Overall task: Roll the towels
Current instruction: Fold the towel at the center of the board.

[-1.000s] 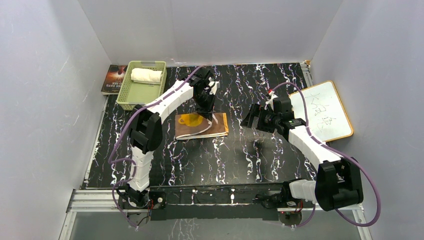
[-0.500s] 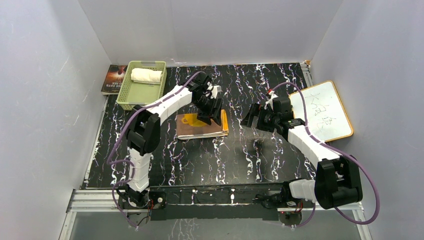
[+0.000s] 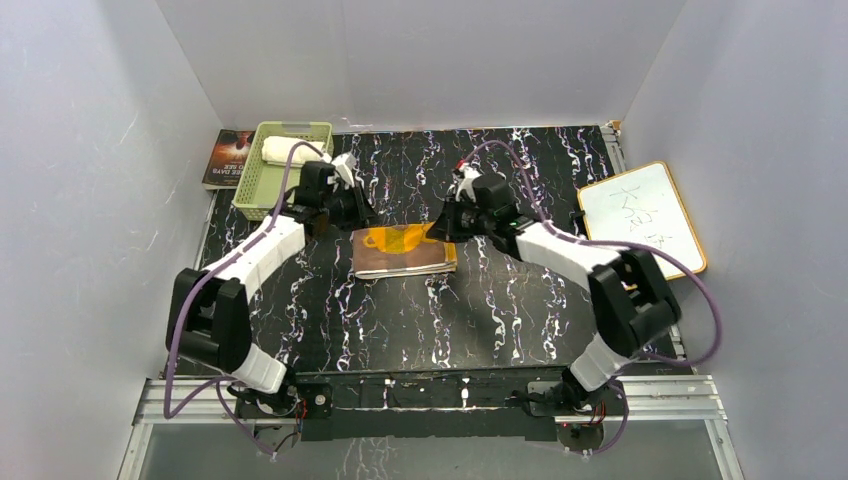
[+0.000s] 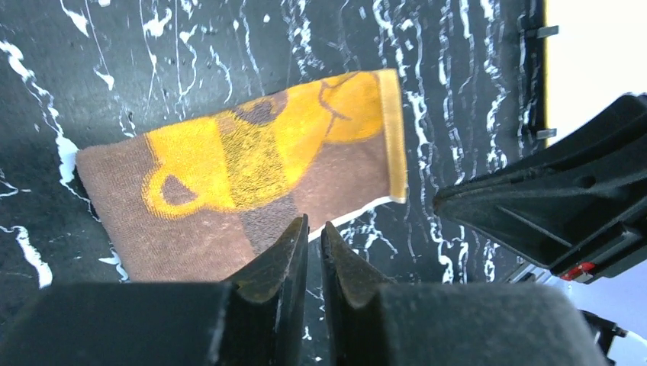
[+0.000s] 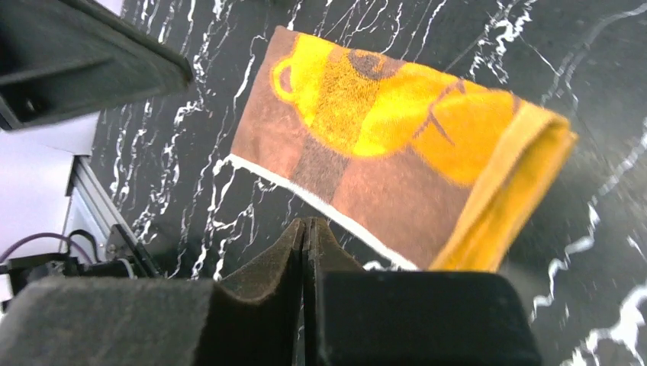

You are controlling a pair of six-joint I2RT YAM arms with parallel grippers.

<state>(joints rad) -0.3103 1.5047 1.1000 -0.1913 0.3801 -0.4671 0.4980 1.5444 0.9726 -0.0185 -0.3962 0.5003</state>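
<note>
The brown towel (image 3: 400, 255) lies between the left fingers (image 4: 286, 252), nearly closed, and the right fingers (image 5: 286, 255), pressed together, both empty.

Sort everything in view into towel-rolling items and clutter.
For the job: brown-and-yellow towel; cream towel, rolled, in the green basket.
Lying about: book; whiteboard.

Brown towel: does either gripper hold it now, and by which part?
Nothing is held. The brown towel lies loose on the table. The left gripper and the right gripper are closed with no cloth between their fingers.
</note>
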